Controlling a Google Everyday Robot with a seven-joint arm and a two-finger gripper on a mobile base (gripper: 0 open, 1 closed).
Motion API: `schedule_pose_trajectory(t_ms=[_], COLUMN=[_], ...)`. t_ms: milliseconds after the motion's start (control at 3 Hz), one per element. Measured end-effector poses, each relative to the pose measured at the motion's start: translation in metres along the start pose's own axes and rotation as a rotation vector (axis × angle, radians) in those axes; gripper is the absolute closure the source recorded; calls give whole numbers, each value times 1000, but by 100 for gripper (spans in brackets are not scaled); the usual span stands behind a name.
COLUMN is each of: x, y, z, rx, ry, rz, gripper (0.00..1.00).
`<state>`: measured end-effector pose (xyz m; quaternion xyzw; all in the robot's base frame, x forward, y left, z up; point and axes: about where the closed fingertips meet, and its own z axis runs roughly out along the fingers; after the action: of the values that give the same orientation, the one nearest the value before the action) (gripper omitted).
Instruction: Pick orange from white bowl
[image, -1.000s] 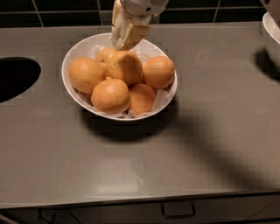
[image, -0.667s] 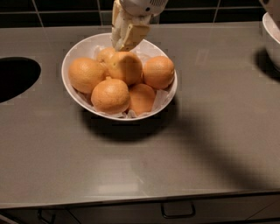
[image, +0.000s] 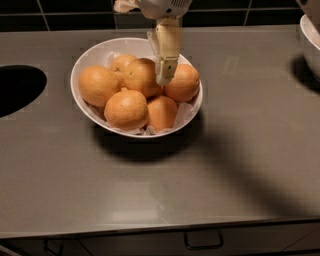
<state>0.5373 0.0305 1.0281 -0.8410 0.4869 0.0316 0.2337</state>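
One grey counter (image: 235, 165) fills most of the camera view, with a dark tiled wall (image: 75, 12) behind it. A black oval opening (image: 17, 90) is cut into the counter at the left edge. The white bowl (image: 87, 60) stands on the counter left of centre, lined with crinkled white paper (image: 184, 111). A second white bowl (image: 311, 42) is cut off at the right edge. Six oranges are heaped in the white bowl. The orange (image: 139, 76) lies in the middle of the heap, touching its neighbours. The right orange (image: 184, 84) lies beside it. The gripper (image: 163, 79) reaches down from the top edge, its tip between these two fruits. It is apart. A drawer handle (image: 203, 244) shows below the counter edge.
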Motion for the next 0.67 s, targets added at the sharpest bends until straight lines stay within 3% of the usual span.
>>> schedule_pose_trajectory(t_ms=[667], x=[4], y=[0], z=[5], rx=[3], ry=[-5], rz=[14], gripper=[0])
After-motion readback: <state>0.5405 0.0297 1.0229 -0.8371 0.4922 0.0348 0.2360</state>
